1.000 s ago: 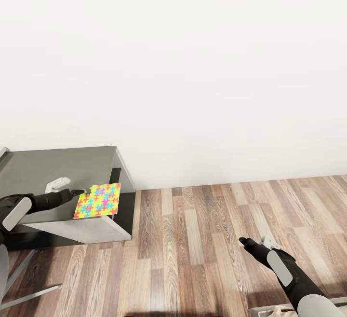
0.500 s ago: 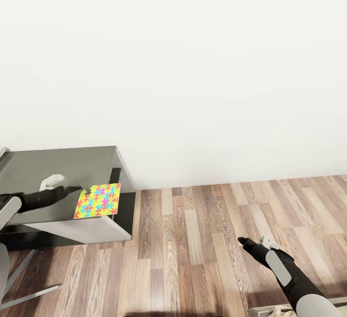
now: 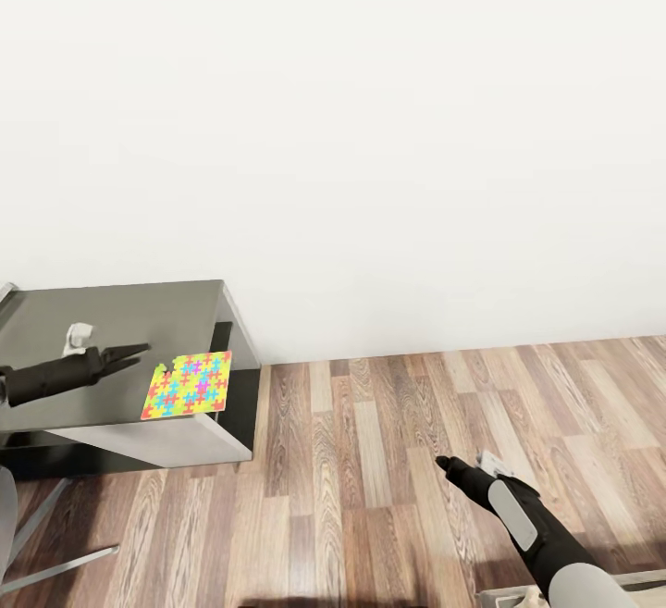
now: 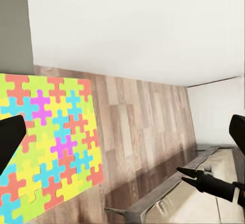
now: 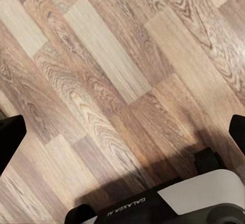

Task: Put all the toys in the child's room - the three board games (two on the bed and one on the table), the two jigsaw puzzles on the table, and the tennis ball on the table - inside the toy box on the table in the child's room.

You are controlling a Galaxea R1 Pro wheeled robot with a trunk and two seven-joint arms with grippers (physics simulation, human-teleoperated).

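One jigsaw puzzle [image 3: 188, 384], a bright sheet of yellow, pink, blue and orange pieces, lies flat at the front right corner of the table's dark grey side unit [image 3: 102, 321]. My left gripper [image 3: 137, 352] hovers just left of the puzzle, pointing at it but apart from it. In the left wrist view the jigsaw puzzle [image 4: 48, 142] lies ahead of the left gripper [image 4: 122, 132], whose fingers stand wide apart and hold nothing. My right gripper [image 3: 446, 467] hangs open over the wooden floor, as does the right gripper [image 5: 122, 132] in its wrist view.
A white wall rises behind the unit, with wood floor [image 3: 388, 441] to its right. A grey-framed beige bed edge [image 3: 518, 594] shows at the lower right. Thin metal legs [image 3: 55, 571] stand at the lower left. The robot base [image 5: 153, 203] is below the right gripper.
My left gripper has drawn back to the left, away from the puzzle's corner, and lifted slightly. The right gripper has shifted a little left. The puzzle has not moved.
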